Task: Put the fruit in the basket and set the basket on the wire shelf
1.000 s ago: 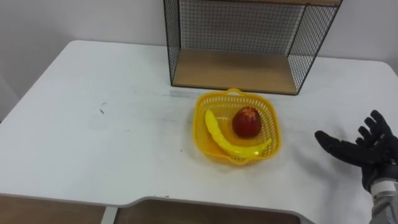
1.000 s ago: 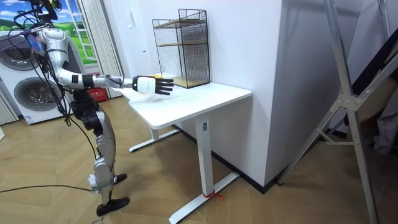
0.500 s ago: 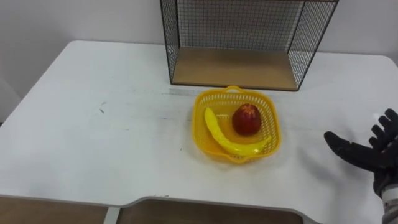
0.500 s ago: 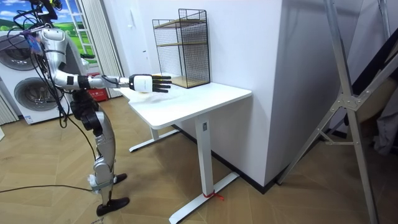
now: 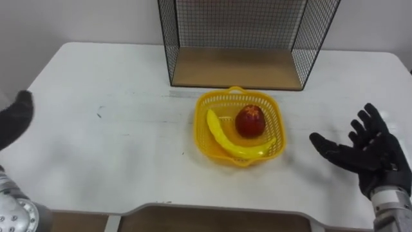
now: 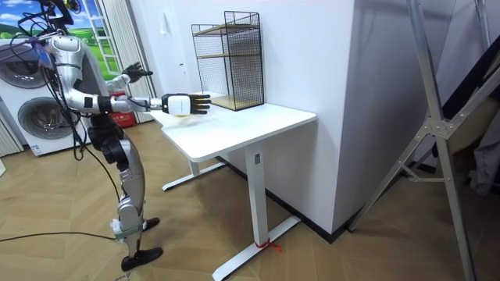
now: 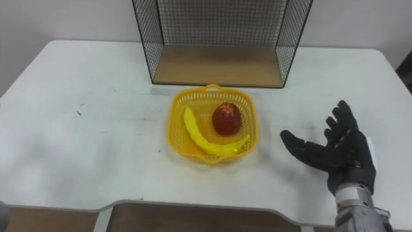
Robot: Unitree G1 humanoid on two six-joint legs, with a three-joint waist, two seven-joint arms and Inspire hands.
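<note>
The yellow basket (image 5: 201, 132) sits on the white desk (image 5: 116, 129) just right of the frame's centre, directly in front of the wire shelf (image 5: 235, 67) and close to its wooden floor. Both fruits already lie inside it. The banana (image 5: 226, 138) has its long axis running from the upper left of the basket down to the lower right, and its curved end turns up toward the right wall. The red apple (image 5: 250, 121) rests just beside it, in the upper right part of the basket, stem end up.

The right robot hand (image 5: 370, 151) hovers at the lower right of the frame, apart from the basket. Its fingers are spread wide, the palm is turned toward the basket, and it holds nothing. The left robot hand (image 5: 14, 119) shows at the far left edge (the room view has it raised beside the robot, fingers splayed (image 6: 139, 72)), well apart from the basket and empty.
</note>
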